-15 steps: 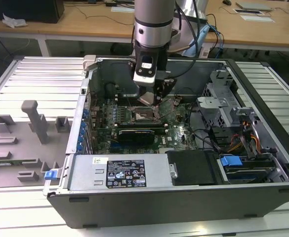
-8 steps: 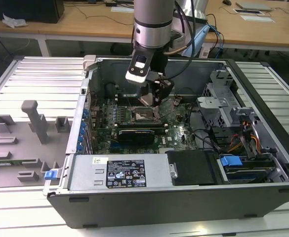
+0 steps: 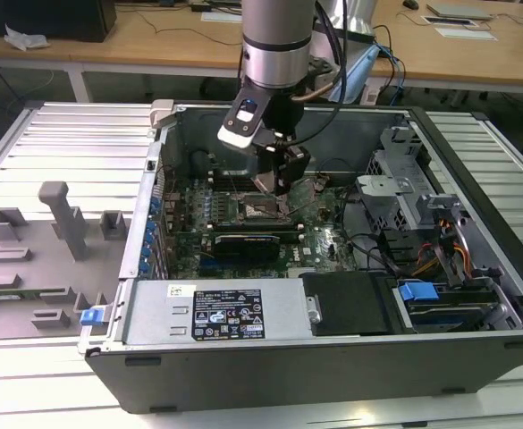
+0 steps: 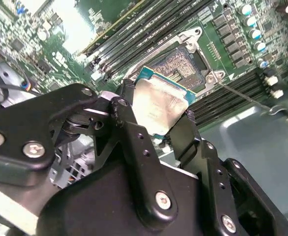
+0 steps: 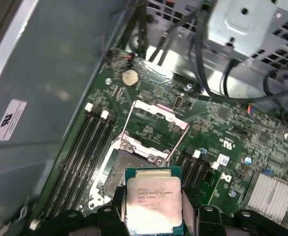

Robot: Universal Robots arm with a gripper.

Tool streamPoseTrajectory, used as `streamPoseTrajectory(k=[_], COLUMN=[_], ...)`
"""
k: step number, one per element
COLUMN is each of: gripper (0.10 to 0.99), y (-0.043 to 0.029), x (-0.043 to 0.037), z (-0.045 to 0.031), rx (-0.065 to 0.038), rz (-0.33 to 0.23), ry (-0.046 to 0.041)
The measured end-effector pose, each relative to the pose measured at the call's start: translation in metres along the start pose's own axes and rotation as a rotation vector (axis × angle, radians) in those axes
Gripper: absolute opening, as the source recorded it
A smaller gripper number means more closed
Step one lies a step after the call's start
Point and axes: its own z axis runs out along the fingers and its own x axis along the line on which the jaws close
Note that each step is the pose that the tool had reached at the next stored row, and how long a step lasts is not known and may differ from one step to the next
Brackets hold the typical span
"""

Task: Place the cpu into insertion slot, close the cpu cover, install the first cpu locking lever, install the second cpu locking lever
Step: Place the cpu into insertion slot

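Two fingers (image 4: 127, 115) of the end effector (image 4: 159, 118) are closed on opposite edges of the cpu (image 5: 153, 202), held tilted just over the insertion slot (image 4: 182, 63), not seated. Beyond the socket the cpu cover (image 5: 161, 113) stands swung open on the green motherboard (image 3: 325, 241) inside the open computer case (image 3: 243, 357).

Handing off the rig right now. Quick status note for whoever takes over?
The claw is shut on the cpu, gripping it by its edges.
The cpu hangs close over the insertion slot and is not seated.
The cpu cover is flipped open, clear of the slot.
Done: the cpu is picked up and brought to the slot.
Left: seating the cpu, closing the cover, and the two lever steps.
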Motion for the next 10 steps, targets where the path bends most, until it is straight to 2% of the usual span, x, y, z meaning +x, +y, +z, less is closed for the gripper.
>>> streamPoseTrajectory(k=[5, 10], gripper=[0.541, 0.541], y=[-0.0001, -0.0002], x=[0.0, 0.0], z=[0.0014, 0.0021], rx=[0.0, -0.001], rz=[0.156, 0.247], ry=[-0.0136, -0.0216])
